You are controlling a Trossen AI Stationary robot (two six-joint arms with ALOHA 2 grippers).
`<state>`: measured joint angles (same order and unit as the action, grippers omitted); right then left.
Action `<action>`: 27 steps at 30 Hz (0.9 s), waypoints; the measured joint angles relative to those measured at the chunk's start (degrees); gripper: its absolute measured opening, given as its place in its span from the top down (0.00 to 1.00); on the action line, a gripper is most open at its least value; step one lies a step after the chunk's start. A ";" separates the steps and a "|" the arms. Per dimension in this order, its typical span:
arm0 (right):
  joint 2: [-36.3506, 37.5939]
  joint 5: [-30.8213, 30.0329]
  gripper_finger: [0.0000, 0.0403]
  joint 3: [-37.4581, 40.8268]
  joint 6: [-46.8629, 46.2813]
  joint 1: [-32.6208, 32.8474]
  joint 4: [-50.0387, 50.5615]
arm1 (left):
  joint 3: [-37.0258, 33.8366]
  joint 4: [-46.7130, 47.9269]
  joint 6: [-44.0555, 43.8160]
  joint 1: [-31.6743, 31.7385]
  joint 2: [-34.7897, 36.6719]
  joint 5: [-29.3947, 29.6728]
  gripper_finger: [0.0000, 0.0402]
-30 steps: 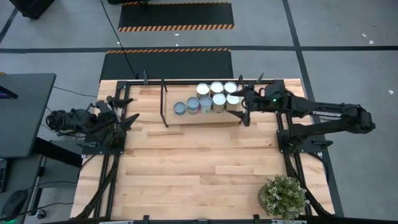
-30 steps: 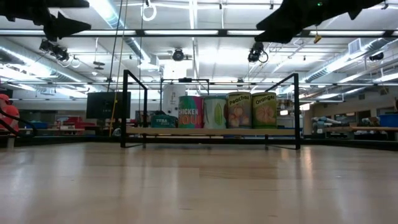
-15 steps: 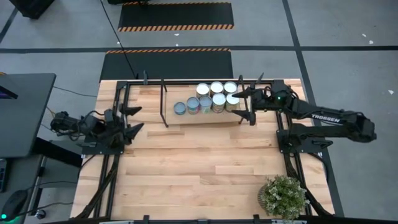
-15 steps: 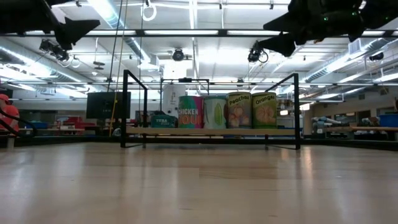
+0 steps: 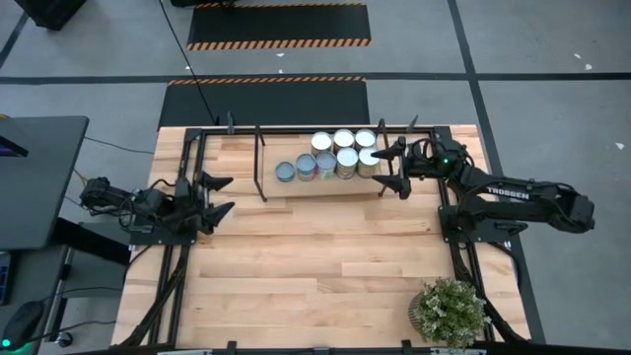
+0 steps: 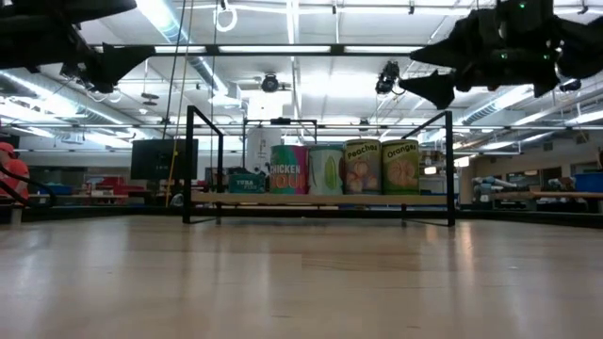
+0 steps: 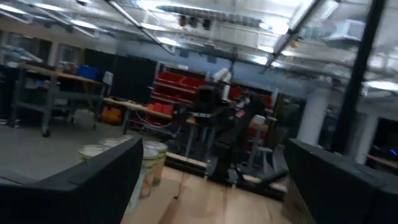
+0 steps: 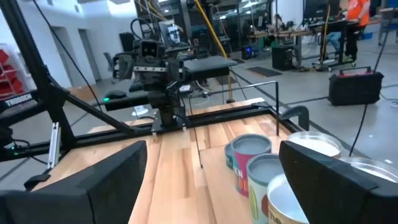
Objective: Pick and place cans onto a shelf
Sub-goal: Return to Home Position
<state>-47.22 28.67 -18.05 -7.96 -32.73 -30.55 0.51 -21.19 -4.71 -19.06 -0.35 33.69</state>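
Note:
Several cans (image 5: 335, 158) stand upright in two rows on the light-wood shelf (image 5: 296, 187) at the table's far side. In the low view the cans (image 6: 344, 168) sit on the shelf board (image 6: 320, 199) inside its black rod frame. My right gripper (image 5: 385, 167) is open and hangs above the right end of the rows, pointing toward the table's left. The right wrist view shows can tops (image 8: 255, 149) between and beside its fingers. My left gripper (image 5: 229, 193) is open at the table's left edge, pointing right, with nothing between its fingers.
A green potted plant (image 5: 450, 311) stands at the near right corner. Black frame rails (image 5: 182, 247) run along both sides of the table. Bare wood (image 5: 315, 256) stretches from the shelf to the near edge.
Both grippers have come down and stayed open. My right gripper has sunk and drawn back a little to the right, rolling as its arm swung. My left gripper has dropped and reached a little toward the table's right. The cans have kept still.

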 joint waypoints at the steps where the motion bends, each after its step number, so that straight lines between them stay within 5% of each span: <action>1: 0.00 0.50 0.07 1.04 -0.33 -0.40 -1.62 | 0.00 0.36 0.26 -0.01 -0.01 -0.95 0.01; 17: 0.00 1.68 0.07 17.77 -13.72 -3.04 -33.18 | -0.04 2.12 11.59 -0.01 0.01 -8.09 0.01; 27: 0.00 -0.61 0.07 17.69 -17.36 -2.52 -33.76 | -0.07 2.41 7.49 -0.01 0.01 -8.04 0.01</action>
<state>-47.22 28.06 -0.36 -25.32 -35.24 -64.31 0.45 -18.79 2.78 -19.07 -0.34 25.65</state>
